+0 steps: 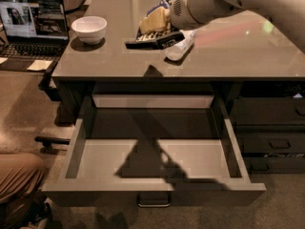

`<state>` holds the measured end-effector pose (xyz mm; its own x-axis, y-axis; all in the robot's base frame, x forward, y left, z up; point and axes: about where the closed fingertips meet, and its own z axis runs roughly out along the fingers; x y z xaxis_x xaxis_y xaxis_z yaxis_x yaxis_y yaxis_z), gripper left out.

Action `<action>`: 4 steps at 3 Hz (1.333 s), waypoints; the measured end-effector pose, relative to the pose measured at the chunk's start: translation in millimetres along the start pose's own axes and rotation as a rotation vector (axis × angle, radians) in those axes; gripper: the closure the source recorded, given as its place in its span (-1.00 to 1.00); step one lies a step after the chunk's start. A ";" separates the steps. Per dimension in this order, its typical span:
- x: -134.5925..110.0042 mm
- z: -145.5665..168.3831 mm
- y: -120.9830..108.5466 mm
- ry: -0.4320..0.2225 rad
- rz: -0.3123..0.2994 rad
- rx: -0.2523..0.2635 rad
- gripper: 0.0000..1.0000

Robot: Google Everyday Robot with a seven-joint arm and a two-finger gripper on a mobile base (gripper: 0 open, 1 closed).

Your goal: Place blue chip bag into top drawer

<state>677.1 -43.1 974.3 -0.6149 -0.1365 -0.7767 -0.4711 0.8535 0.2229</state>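
Note:
My gripper [153, 32] hangs over the middle of the grey table top [228, 61], at the end of the white arm that reaches in from the upper right. It is shut on the blue chip bag [163, 5], whose dark blue foil with white print shows crumpled between the fingers, well above the table. The top drawer [105, 159] stands pulled out wide open below the table's front edge. Its flat grey bottom is bare, with the arm's shadow on it. Its metal pull handle [153, 202] is at front centre.
A clear plastic bottle [179, 50] lies on the table right under the gripper. A white bowl [89, 28] stands at the left. An open laptop [33, 25] sits further left. Narrow dark drawers [279, 144] are at the right. A person's leg [19, 175] is at bottom left.

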 end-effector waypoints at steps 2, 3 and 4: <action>9.9 -6.7 6.8 0.021 -0.003 -0.065 1.00; 47.7 -30.7 22.2 0.091 -0.040 -0.155 1.00; 98.3 -48.3 29.4 0.176 -0.062 -0.206 1.00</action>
<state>572.3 -55.7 933.0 -0.6730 -0.2860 -0.6822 -0.6189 0.7227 0.3076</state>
